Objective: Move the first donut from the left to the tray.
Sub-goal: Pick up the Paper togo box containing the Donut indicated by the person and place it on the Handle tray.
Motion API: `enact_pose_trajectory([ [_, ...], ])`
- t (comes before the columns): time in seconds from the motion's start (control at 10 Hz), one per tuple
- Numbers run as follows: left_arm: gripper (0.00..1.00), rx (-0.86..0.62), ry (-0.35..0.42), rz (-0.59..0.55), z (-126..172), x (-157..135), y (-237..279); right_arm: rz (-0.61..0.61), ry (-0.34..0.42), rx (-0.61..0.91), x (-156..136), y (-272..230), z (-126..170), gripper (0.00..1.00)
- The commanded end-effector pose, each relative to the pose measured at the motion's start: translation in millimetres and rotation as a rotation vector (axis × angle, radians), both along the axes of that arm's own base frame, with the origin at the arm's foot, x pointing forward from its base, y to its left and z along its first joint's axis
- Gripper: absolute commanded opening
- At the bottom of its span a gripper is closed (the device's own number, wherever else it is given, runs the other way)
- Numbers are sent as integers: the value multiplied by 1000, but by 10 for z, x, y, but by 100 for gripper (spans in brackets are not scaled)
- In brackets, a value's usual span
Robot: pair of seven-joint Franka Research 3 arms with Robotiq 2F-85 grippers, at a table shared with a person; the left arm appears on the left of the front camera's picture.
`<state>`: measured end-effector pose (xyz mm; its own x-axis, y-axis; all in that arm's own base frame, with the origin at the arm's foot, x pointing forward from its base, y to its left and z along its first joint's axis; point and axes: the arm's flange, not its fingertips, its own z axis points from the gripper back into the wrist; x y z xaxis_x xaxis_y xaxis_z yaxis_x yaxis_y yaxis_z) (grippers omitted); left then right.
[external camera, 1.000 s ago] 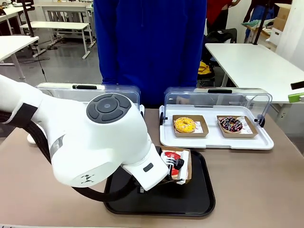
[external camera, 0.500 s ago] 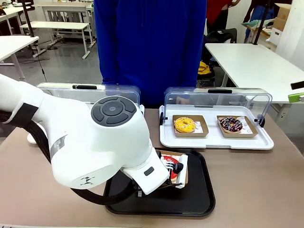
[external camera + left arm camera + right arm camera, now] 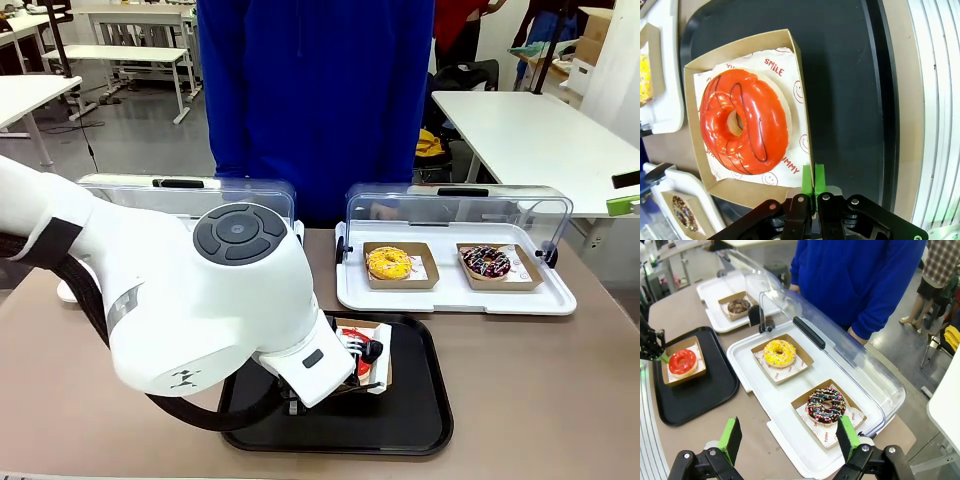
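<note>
The red glazed donut (image 3: pixel 742 122) lies in its shallow brown cardboard holder (image 3: pixel 747 192) on the black tray (image 3: pixel 845 75). My left gripper (image 3: pixel 813 182) is shut on the holder's side wall, its green pads pinching the cardboard edge. From the front, the donut (image 3: pixel 357 335) peeks out beside the left gripper (image 3: pixel 368 352), with the big white left arm covering much of the tray (image 3: pixel 400 425). In the right wrist view, the donut (image 3: pixel 682 361) sits level on the tray (image 3: pixel 700 395). My right gripper (image 3: pixel 790 440) hangs open above the table, holding nothing.
A white tray (image 3: pixel 450 300) with a raised clear lid holds a yellow donut (image 3: pixel 389 262) and a chocolate sprinkled donut (image 3: pixel 486 261). A second white tray holds a brown donut (image 3: pixel 738 305). A person in blue (image 3: pixel 315 100) stands at the far edge.
The left gripper has lowered the holder with the red donut, shifting it slightly left. The holder has come from tilted to level on the black tray.
</note>
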<state>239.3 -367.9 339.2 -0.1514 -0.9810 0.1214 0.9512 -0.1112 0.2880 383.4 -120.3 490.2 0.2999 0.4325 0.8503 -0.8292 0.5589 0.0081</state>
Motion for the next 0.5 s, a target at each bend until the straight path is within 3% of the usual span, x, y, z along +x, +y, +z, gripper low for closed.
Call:
enact_pose_trajectory([
  [0.0,2,-19,25,28,-162,-163,341,13,-34,11,30,-6,-7,100],
  [0.4,2,-16,64,39,-280,-150,363,13,-34,11,30,-6,-7,100],
])
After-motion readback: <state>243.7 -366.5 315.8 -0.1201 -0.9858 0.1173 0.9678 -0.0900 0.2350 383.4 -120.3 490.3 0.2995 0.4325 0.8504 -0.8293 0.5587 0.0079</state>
